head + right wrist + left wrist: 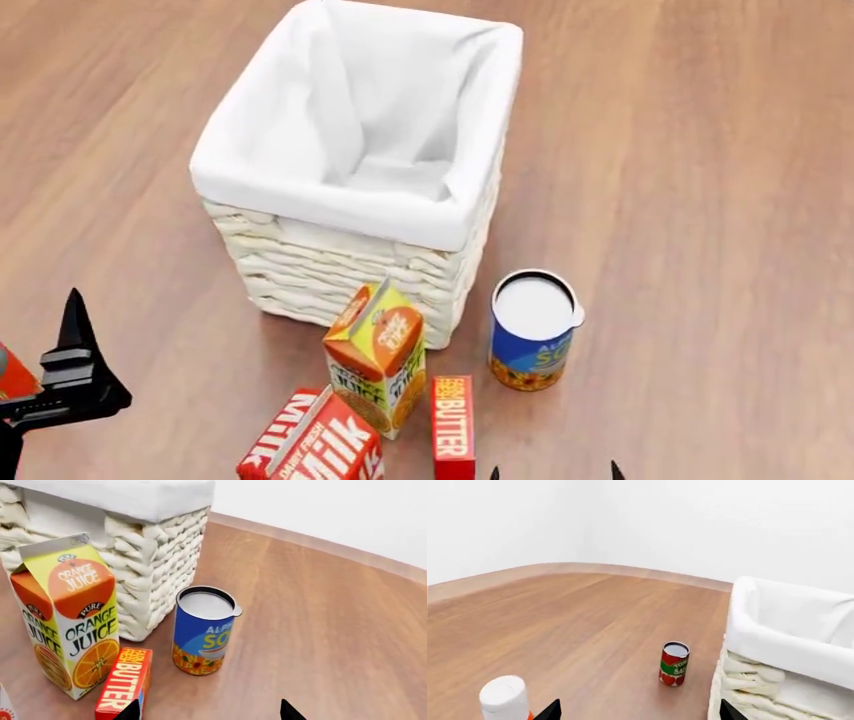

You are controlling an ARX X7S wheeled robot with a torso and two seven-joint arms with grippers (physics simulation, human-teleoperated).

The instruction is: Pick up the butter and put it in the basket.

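At the bottom middle of the head view, the butter [453, 428] lies flat beside the juice carton [378, 356]. Our right gripper [208, 711] has empty jaws spread near it for approach; left jaws also open and empty.

Butter [125, 686] lies flat beside juice carton [67, 615].

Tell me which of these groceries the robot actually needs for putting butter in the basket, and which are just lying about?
Needed:
- slim red-orange butter box, lying flat beside the juice carton
- large white wicker basket with cloth liner

Lying about:
- orange juice carton
- red-white milk carton
- blue soup can
- red tomato sauce can
- white-capped container
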